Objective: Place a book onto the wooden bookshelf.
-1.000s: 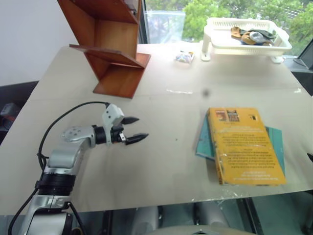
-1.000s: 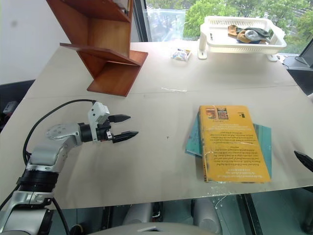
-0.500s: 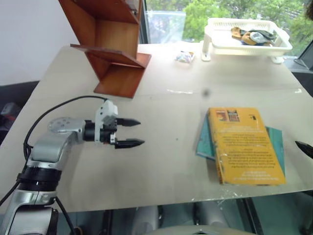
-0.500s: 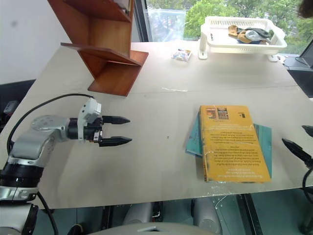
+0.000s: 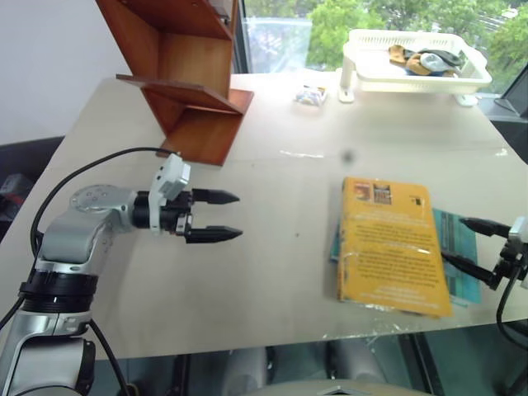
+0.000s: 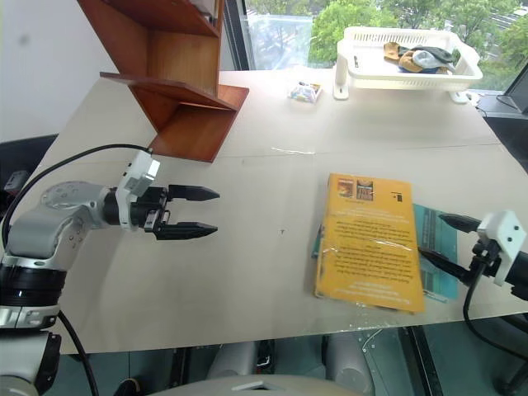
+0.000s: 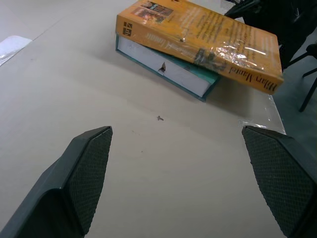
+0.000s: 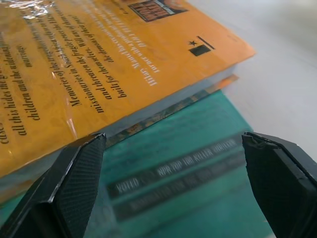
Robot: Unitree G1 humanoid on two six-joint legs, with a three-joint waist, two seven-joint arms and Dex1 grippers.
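Book [image 6: 367,241] lies flat near the table's [image 6: 272,272] front right, slewed across a thinner teal book [image 6: 437,256] beneath it; the teal cover shows past its right edge. Glossy wrapper is wrinkled at the near end.

Right gripper [image 6: 444,241] sits level just beside the book's right edge, over the exposed teal cover, jaws spread, nothing between them. In the right wrist view one finger is touching the book's edge.

Left gripper [image 6: 191,212] hovers well apart to the left over bare table, jaws spread wide, empty, pointed toward the book.

Step in hand, by my reading: right gripper pushing the yellow book left across the teal one, book not yet gripped.

Next move calls for: pushing the yellow book further left, off the teal one. The thick block may need both grippers, or a slide to the table edge. Wrapper looks slippery.

Shelf [image 6: 177,82] stands at far left, slanted compartments open toward the table; route from book to it looks unobstructed.

Around: white basket [image 6: 404,62] with cloth items at far right, small packet [image 6: 303,91] near it. Neither stands in the way.
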